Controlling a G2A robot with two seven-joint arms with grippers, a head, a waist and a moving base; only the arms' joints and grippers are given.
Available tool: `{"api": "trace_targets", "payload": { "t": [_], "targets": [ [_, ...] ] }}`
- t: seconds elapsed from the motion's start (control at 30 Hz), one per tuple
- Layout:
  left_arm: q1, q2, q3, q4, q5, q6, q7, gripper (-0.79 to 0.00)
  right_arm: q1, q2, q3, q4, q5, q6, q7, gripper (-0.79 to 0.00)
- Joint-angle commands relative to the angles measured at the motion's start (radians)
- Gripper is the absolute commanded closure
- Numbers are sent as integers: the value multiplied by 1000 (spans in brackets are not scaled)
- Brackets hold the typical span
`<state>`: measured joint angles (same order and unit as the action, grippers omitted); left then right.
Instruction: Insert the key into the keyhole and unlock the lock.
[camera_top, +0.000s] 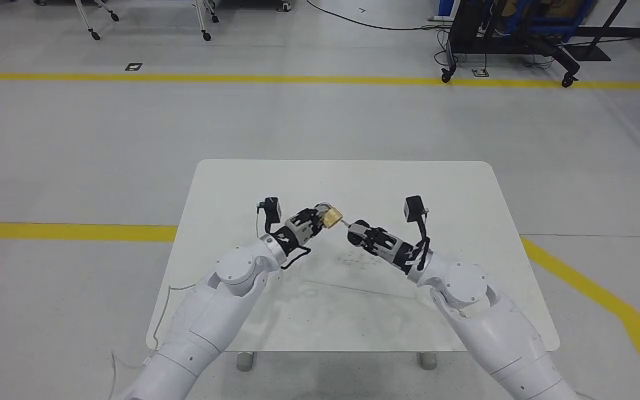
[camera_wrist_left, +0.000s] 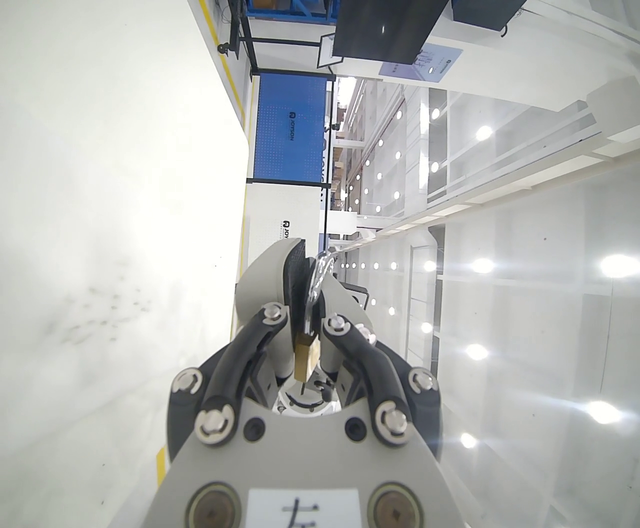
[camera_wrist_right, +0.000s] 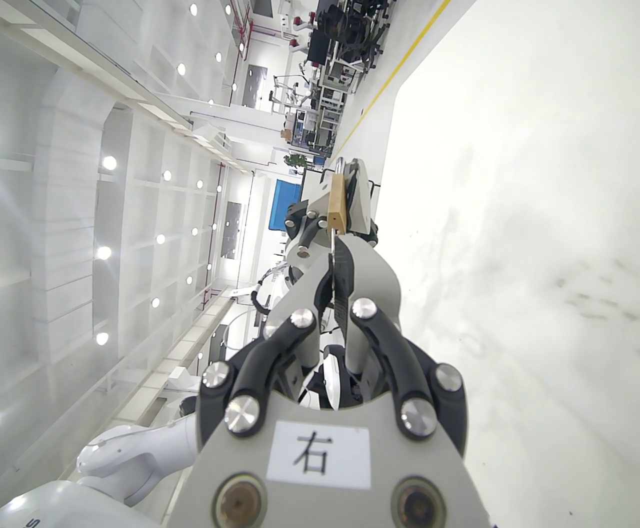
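Judging the risks first: the key (camera_wrist_right: 332, 246) is thin and shows little blade past the right claw (camera_wrist_right: 338, 250), so if I push forward while the tip sits off the keyhole, I expect it to skid across the end of the lock (camera_wrist_right: 336, 202) or swivel between the pads. A hard push could also shove the lock back through the left claw (camera_wrist_left: 306, 292), since both pieces hang in the air above the table (camera_top: 450, 200) with nothing behind them. If the two arms are not lined up on one axis, the blade may jam partway. Turning it then would twist the lock in its grip rather than release it. A drop would send either piece down onto the table.

As for where things sit, the right claw is clenched on the key, with the blade poking out beyond the fingertips towards the lock. The key's tip meets the near end of the brass body, but I cannot tell whether it has entered the keyhole. The left claw is clenched on the lock from the opposite side, with the brass body showing between its fingers. The steel loop is at the end away from the key.
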<state>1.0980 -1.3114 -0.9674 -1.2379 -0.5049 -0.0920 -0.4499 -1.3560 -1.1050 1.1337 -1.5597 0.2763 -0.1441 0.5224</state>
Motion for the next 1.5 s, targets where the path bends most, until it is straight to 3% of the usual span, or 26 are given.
{"api": "trace_targets", "payload": {
  "t": [0.0, 0.8, 1.33, 1.37, 1.4, 1.47],
  "targets": [
    [0, -2, 0, 1, 1, 0, -4, 0, 1, 0, 1, -3, -5, 8, 4, 0],
    [-1, -16, -6, 13, 67, -14, 2, 0, 24, -16, -16, 8, -29, 63, 11, 0],
    [4, -25, -10, 12, 68, -8, -23, 0, 50, -31, -32, 25, -64, 70, -45, 0],
    [5, -26, -11, 13, 68, -6, -23, 0, 50, -32, -34, 24, -57, 67, -44, -360],
    [5, -26, -13, 13, 68, -6, -22, 0, 50, -33, -33, 24, -48, 66, -43, -785],
    [6, -27, -20, 14, 68, -5, -4, 0, 50, -33, -33, 24, -48, 66, -43, -785]
  ]
}}
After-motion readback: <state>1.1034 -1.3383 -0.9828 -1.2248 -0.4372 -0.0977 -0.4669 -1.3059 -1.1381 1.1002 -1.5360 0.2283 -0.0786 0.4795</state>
